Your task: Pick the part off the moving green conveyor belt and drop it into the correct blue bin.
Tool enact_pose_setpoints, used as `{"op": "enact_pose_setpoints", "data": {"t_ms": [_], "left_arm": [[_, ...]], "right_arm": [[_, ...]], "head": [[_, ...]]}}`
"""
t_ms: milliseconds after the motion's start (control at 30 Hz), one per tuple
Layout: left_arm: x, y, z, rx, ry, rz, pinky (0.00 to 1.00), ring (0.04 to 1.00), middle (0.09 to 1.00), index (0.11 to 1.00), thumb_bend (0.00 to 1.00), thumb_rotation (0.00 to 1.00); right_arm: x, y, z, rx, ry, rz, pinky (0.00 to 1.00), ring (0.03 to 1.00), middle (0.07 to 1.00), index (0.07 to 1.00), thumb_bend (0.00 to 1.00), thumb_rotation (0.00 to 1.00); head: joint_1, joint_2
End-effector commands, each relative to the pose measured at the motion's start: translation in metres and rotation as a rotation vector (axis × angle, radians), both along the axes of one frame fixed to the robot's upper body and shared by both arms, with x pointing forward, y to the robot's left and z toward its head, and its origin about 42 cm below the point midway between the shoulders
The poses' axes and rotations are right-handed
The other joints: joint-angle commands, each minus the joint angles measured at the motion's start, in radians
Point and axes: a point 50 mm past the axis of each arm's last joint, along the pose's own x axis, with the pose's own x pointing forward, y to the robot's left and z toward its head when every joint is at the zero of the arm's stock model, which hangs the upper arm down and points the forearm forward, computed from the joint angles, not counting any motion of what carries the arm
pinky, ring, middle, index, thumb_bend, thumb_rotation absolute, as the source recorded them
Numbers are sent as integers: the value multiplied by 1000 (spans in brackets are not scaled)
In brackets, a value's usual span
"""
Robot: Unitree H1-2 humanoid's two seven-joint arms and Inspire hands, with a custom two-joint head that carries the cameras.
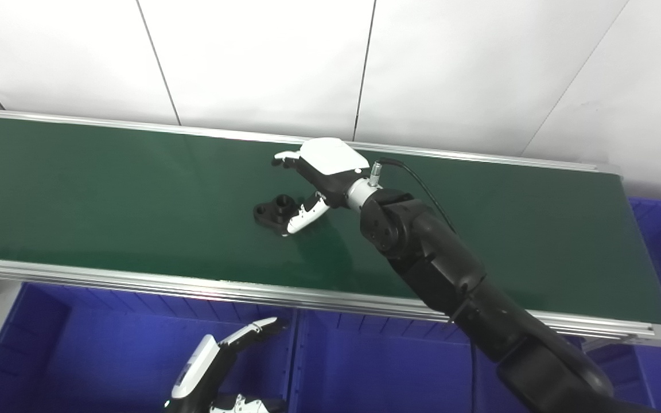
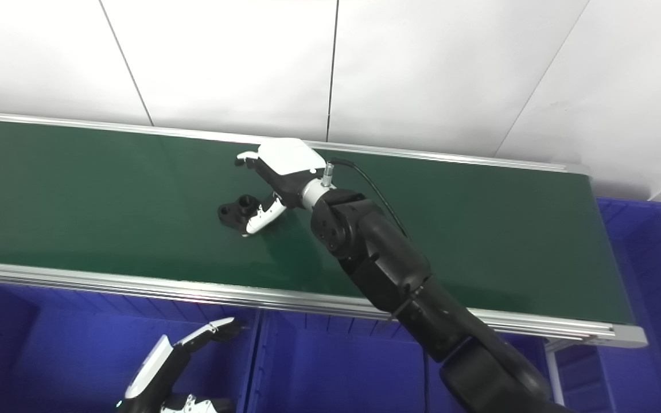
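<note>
Now we see one black part [image 1: 273,211] lying mid-belt on the green conveyor belt [image 1: 107,189], our right hand [image 1: 313,183] spread wide over it, thumb touching. Two blue bins [image 1: 107,344] sit below the belt; our left hand [image 1: 216,361] hovers there, fingers apart.

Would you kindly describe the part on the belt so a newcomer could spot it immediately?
Find the long green conveyor belt running across the view. Near its middle, the right hand reaches over a small black part. It is the only loose object on the belt.
</note>
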Motion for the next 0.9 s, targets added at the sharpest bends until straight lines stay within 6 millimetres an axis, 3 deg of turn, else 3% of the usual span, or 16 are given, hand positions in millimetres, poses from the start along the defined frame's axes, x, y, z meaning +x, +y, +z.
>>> {"op": "enact_pose_setpoints", "data": {"t_ms": [0,533,700,867], "left_arm": [[3,-2,4,-24,-28,-4,725,774,811,816,818,739],[2,-8,7,-37,-43,-3,717,771,809,812,798,729],[2,-9,8,-39,-51,-3,723,776,812,812,784,721],[2,-9,9,-37,-57,-8,724,780,815,816,765,721]], "right_arm": [[9,8,22,-5,-83,58,742,801,833,865,837,337],[-9,-21,-29,-62,16,17,740,796,834,870,827,303],[-21,-28,-47,-84,63,22,761,813,849,885,804,341],[-29,-32,-59,-66,60,23,692,777,820,859,789,316]], "head": [[2,1],[0,14],[2,18],[-4,19]]}}
